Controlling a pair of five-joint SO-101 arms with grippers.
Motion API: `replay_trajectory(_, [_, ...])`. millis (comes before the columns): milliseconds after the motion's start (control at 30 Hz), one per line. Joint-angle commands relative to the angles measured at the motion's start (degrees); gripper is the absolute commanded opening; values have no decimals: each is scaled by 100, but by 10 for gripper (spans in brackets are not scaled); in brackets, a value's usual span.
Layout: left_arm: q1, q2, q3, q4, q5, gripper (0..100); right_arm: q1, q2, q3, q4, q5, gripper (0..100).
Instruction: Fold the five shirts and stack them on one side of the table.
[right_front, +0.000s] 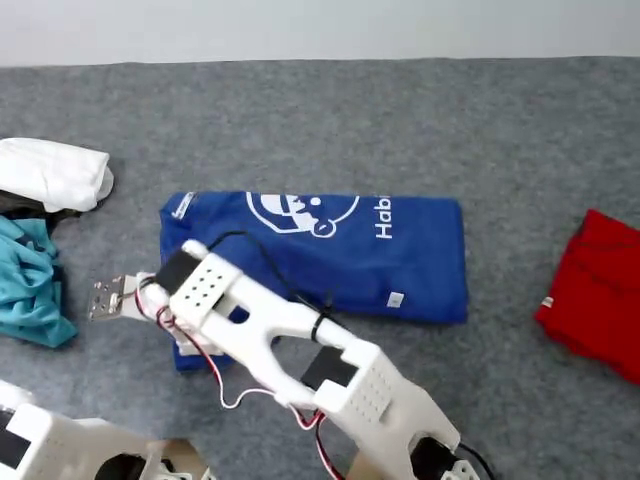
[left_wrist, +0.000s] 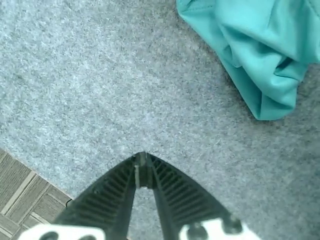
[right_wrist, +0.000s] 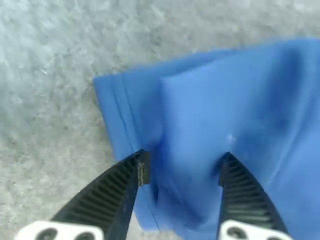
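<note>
I'm working on the blue cotton shirt with the white print (right_front: 330, 250). It lies flat in the middle of the high view on the grey felt-like table cover (right_front: 400, 110), already narrowed to a long rectangle, so I judge it part-folded, not finished.

My right gripper (right_wrist: 184, 161) hangs over the shirt's lower-left corner, fingers partly open. In its wrist view they straddle a doubled strip of blue cloth just inside the edge. I can't tell whether the tips touch the fabric yet.

My left gripper (left_wrist: 143, 162) is pressed together with nothing in it, parked over bare cover. The crumpled teal shirt (left_wrist: 255, 45) lies near it, but apart.

A red shirt (right_front: 598, 295) sits at the right edge of the high view. It looks compact, so I take it as folded and that side as the stacking place. The teal shirt and a bunched white shirt (right_front: 55, 170) wait at the left edge, unfolded.

Next I'd need to sink the right fingers until both layers lie between them, then close. If I catch only the top layer, the fold will peel open. Then I'd lift low and carry that end across toward the right of the frame, halving the length.
</note>
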Motion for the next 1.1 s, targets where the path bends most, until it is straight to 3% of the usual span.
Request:
replay_trajectory(0, [9, -79, -40, 97, -35, 2, -48, 4, -308, -40, 44, 215])
replay_trajectory(200, [26, -79, -40, 88, -35, 2, -48, -189, -527, 470, 62, 7])
replay_trajectory(1067, [35, -79, -31, 97, -35, 2, -40, -1042, -651, 1138, 264, 11])
